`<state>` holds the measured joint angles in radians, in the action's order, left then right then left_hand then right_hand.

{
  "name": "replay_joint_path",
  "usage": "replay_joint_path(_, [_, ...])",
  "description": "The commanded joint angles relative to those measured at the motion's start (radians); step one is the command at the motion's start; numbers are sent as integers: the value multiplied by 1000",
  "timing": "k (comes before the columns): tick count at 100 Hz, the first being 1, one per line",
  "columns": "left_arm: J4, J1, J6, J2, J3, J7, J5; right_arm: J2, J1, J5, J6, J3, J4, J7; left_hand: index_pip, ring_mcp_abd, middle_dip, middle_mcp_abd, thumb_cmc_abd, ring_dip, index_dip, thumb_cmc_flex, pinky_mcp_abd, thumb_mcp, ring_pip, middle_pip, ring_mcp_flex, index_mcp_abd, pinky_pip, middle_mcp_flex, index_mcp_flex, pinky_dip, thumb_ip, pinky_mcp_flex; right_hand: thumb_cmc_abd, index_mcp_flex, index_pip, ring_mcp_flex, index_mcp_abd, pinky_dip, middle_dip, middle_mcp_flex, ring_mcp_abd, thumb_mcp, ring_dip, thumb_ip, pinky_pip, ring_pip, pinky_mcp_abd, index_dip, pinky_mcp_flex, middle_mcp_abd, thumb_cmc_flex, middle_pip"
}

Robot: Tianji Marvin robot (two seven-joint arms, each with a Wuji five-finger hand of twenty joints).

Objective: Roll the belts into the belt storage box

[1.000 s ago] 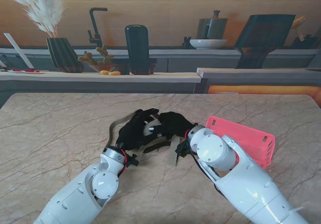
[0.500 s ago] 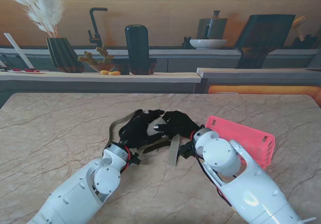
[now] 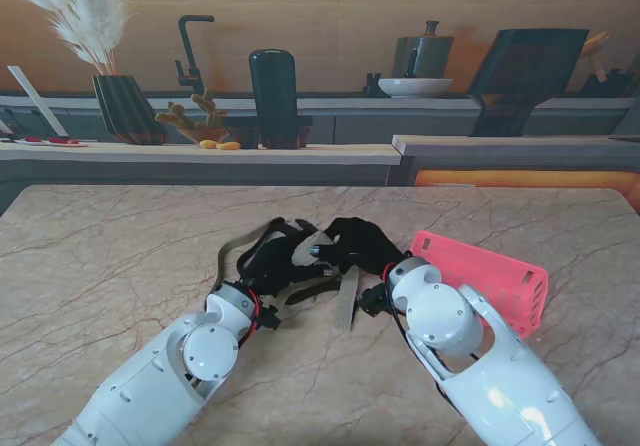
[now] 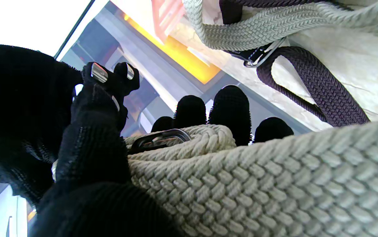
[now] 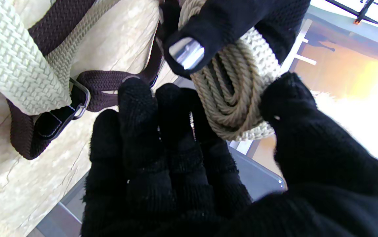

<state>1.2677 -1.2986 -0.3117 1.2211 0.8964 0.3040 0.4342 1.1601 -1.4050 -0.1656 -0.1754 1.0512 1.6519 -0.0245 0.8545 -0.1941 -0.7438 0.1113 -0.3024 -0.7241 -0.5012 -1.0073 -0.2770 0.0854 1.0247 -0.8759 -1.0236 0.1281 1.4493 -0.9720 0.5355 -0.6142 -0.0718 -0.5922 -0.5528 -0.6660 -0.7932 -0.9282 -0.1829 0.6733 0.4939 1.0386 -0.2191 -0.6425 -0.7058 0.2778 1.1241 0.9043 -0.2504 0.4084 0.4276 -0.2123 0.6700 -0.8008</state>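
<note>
Marble desk (image 3: 120,266) under a kitchen backdrop, both gloved hands meeting mid-desk over woven belts.

Left hand (image 3: 268,264) and right hand (image 3: 352,246) both clamped on a half-rolled cream belt (image 5: 238,98), held well above the surface; dark brown belt (image 5: 110,82) lying loose beside it; pink belt storage box (image 3: 490,278) near the desk's right edge, just beside the right arm.

both arms reaching forward over the table, left hand (image 3: 268,262) and right hand (image 3: 357,247) gloved, fingers curled, fingertips meeting
</note>
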Motion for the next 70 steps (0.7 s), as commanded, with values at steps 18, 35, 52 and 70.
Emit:
replay_joint_path(18, [14, -12, 2, -12, 2, -28, -1, 13, 16, -84, 35, -21, -39, 46, 93, 68, -94, -94, 234, -52, -80, -236, -25, -63, 167, -127, -96, -61, 95, -114, 9, -35, 8, -29, 34, -41, 184, 117, 138, -10, -24, -128, 8, -121, 11, -174, -16, -76, -7, 219, -54, -26, -334, 58])
replay_joint_path(35, [17, -12, 3, -14, 1, -34, 1, 4, 24, -130, 61, -26, -50, 37, 94, 64, -114, -95, 239, -52, -102, -241, -29, -62, 162, -127, -90, -58, 89, -111, 3, -33, 6, -22, 22, -19, 240, 147, 133, -10, -35, -169, -4, 10, 34, -185, -57, -137, -22, 228, -76, -28, -351, 93])
replay_joint_path(52, [21, -13, 11, -14, 0, -38, -1, -4, 38, -138, 79, -48, -61, 6, 86, 59, -119, -88, 236, -48, -104, -246, -36, -61, 159, -121, -98, -48, 91, -117, 9, -34, 7, -30, 1, -38, 247, 139, 132, -8, -35, -151, -6, 19, 36, -190, -66, -142, -28, 229, -82, -27, -335, 96])
replay_joint_path(70, [25, -16, 13, -14, 1, -35, -1, -5, 75, -175, 100, -103, -100, 1, 79, 56, -121, -87, 233, -43, -98, -247, -38, -61, 155, -115, -102, -43, 91, -122, 14, -33, 7, -33, -22, -70, 244, 104, 127, -5, -31, -108, -1, 10, 33, -200, -66, -134, -33, 232, -67, -16, -289, 83])
